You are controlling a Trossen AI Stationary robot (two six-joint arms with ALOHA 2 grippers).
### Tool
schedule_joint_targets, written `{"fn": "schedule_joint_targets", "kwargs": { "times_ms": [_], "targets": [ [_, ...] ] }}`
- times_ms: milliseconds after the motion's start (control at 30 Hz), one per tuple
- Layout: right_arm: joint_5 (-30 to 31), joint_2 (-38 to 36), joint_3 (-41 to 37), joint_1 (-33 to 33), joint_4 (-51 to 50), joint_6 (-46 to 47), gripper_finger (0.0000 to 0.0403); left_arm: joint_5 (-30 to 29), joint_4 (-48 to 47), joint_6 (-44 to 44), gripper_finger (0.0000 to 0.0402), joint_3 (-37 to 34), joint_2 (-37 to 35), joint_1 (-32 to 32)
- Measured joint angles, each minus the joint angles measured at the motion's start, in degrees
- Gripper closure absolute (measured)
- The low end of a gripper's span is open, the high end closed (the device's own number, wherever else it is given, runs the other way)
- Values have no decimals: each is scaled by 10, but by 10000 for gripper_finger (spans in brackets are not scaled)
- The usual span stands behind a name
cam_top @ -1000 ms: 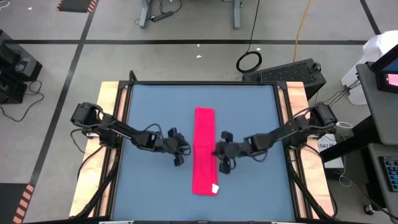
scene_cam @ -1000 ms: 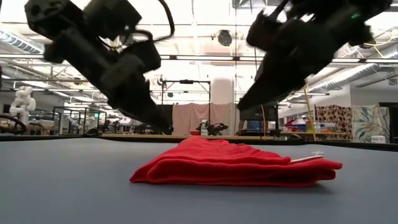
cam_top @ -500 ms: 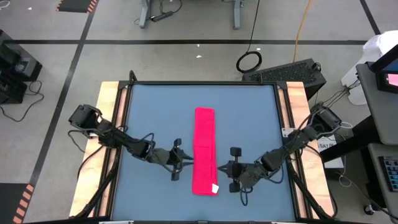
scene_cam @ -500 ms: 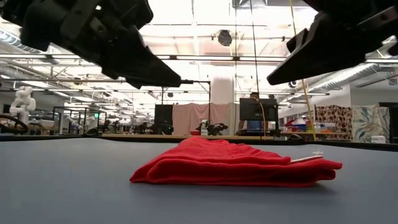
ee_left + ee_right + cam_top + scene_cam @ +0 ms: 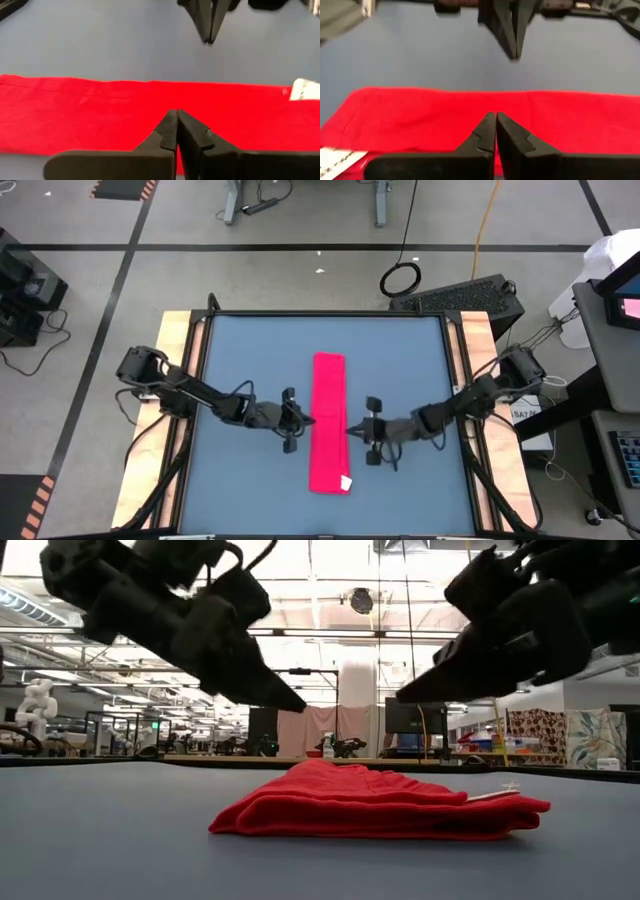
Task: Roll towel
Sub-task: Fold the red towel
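The red towel (image 5: 328,420) lies folded into a long narrow strip down the middle of the table, and its white tag (image 5: 347,482) is at the near end. My left gripper (image 5: 305,423) is shut and hangs just off the strip's left edge. My right gripper (image 5: 351,430) is shut too, just off the right edge. In the low view, both tips (image 5: 300,705) (image 5: 400,698) slant down toward each other and hang clear above the towel (image 5: 380,810). Each wrist view looks past its shut fingers (image 5: 176,114) (image 5: 496,116) across the towel to the other gripper.
The blue table top (image 5: 250,360) lies bare to the left, right and far side of the towel. Wooden side rails (image 5: 175,350) run along its left and right edges. The arms reach in from both sides, low over the table.
Both grippers shifted only a little, staying beside the towel's two long edges. They now point flatter than a second ago, and their tips are higher above the cloth. The towel has not moved.
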Motion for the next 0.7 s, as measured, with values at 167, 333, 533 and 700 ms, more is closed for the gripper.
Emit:
{"fn": "schedule_joint_targets", "kwargs": {
  "times_ms": [167, 333, 533, 700],
  "targets": [
    [-76, 4, -14, -77, 8, -12, 397, 19, 49, 11, 391, 1, 51, 26],
    [-137, 46, -8, -133, 20, -3, 397, 24, 48, 11, 391, 0, 83, 51],
    [-159, 106, 12, -183, 18, -3, 397, 38, 55, 11, 391, 0, 121, 91],
    [-161, 129, 15, -229, 19, -10, 397, 46, 73, 14, 391, 2, 142, 119]
  ]
}}
